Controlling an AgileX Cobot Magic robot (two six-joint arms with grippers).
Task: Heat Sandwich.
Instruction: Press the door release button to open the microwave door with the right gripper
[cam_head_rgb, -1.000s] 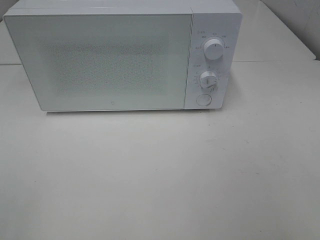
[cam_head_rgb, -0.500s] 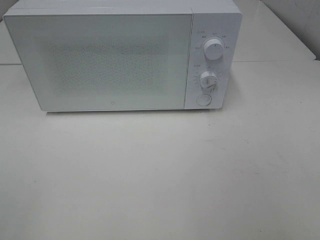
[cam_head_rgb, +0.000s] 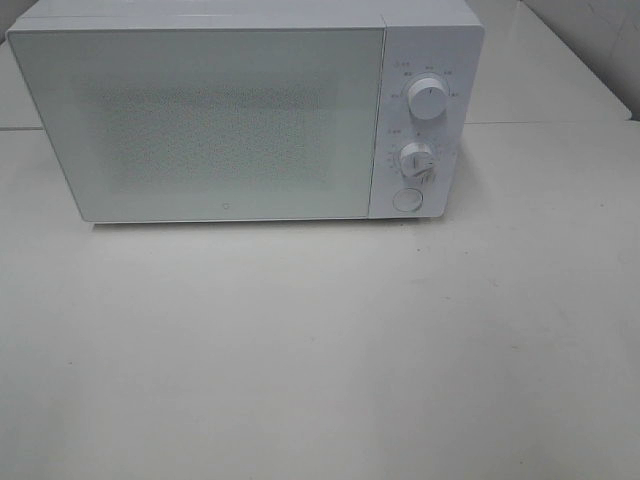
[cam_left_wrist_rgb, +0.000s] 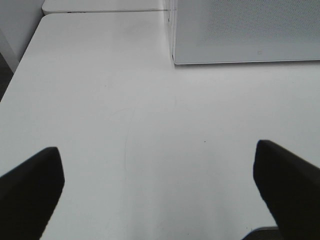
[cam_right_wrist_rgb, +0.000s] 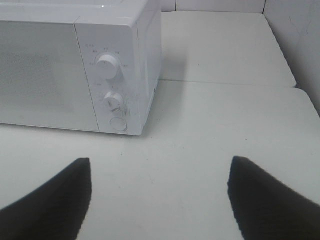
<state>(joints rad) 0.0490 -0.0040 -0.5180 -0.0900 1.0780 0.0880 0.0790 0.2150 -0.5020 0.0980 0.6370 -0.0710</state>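
**Ann:** Where is our sandwich?

**Ben:** We can't see it anywhere. It is not on the desk (cam_head_rgb: 320, 350) in front of us, and no pincer has it.

**Ann:** What are our pincers doing?

**Ben:** Our left pincer (cam_left_wrist_rgb: 156, 152) is spread wide with nothing in it. Our right pincer (cam_right_wrist_rgb: 160, 162) is spread too, and it is empty.

**Ann:** And the oven (cam_head_rgb: 230, 120)?

**Ben:** It stands out past the tips of both pincers, well apart from them. Its door (cam_head_rgb: 200, 125) is shut. The door is ahead of the left pincer. The two knobs (cam_right_wrist_rgb: 108, 66) and the round button (cam_right_wrist_rgb: 118, 124) are ahead of the right pincer.

**Ann:** Could the sandwich be inside?

**Ben:** Maybe. The door is milky, so we can't tell.

**Ann:** So how far are we?

**Ben:** We think nothing shows as done. If it is inside, we need to turn a knob. If not, we must find it, open the door, put it in, shut the door and turn a knob.
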